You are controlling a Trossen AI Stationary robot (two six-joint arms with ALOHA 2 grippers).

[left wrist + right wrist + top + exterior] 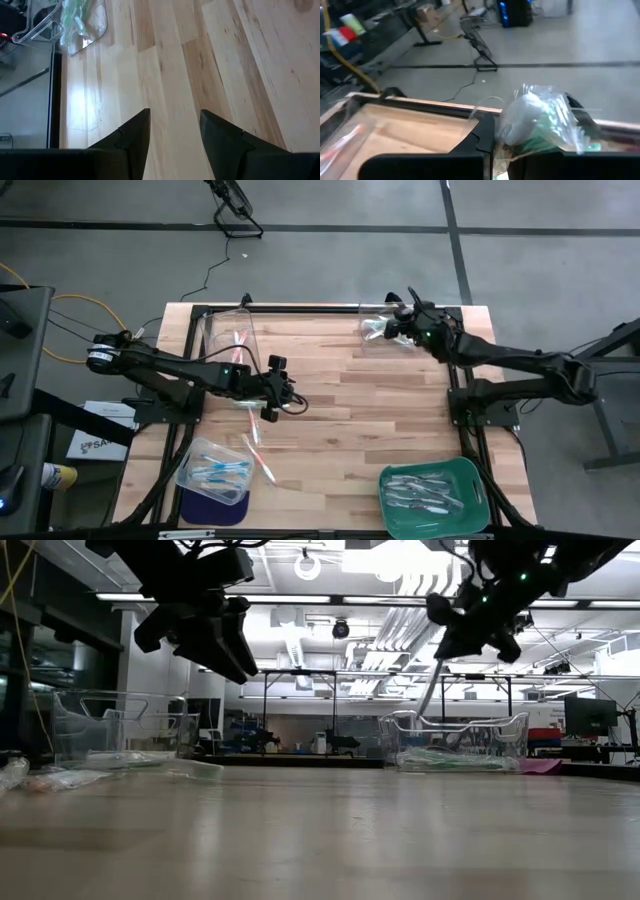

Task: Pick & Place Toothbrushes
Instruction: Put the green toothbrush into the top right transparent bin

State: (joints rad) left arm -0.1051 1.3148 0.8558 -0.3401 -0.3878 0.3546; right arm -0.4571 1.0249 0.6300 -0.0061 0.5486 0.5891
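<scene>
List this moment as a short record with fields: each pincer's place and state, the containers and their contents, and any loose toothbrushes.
left pincer: open, empty, above bare wood near the table's middle
right pincer: shut, over the far-right clear bin
far-right clear bin: greenish toothbrushes in wrappers
far-left clear bin: a few pink toothbrushes
near-left clear bin: blue toothbrushes
green tray: pale grey-white toothbrushes
loose toothbrushes: pink-orange, on the wood beside the near-left clear bin
</scene>
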